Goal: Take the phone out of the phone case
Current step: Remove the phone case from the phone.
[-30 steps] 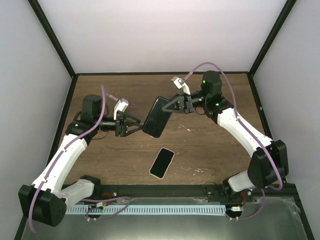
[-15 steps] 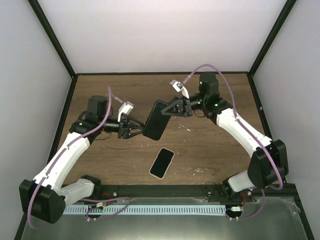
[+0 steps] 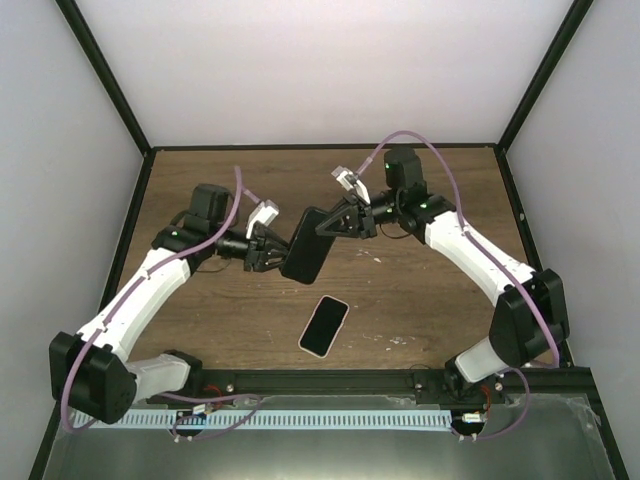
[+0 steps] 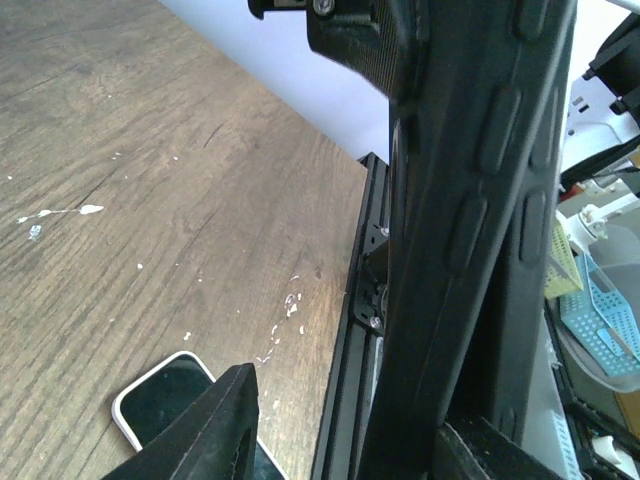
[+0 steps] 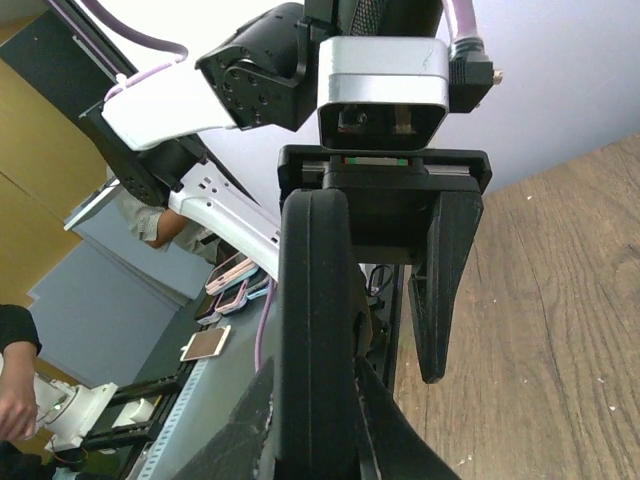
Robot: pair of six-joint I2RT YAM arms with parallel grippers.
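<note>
The black phone case hangs in the air above the table, tilted on edge. My right gripper is shut on its upper end; in the right wrist view the case stands edge-on between my fingers. My left gripper is open at the case's lower left edge. In the left wrist view the case fills the right side, close to one finger, with the other finger well apart. The white-rimmed phone lies screen up on the table below, also in the left wrist view.
The wooden table has black rails along its sides and a black rail at the near edge. A perforated white strip runs in front of the arm bases. White walls stand behind.
My left gripper has moved right and now reaches the case's lower edge with its jaws open. My right gripper has shifted the case slightly left.
</note>
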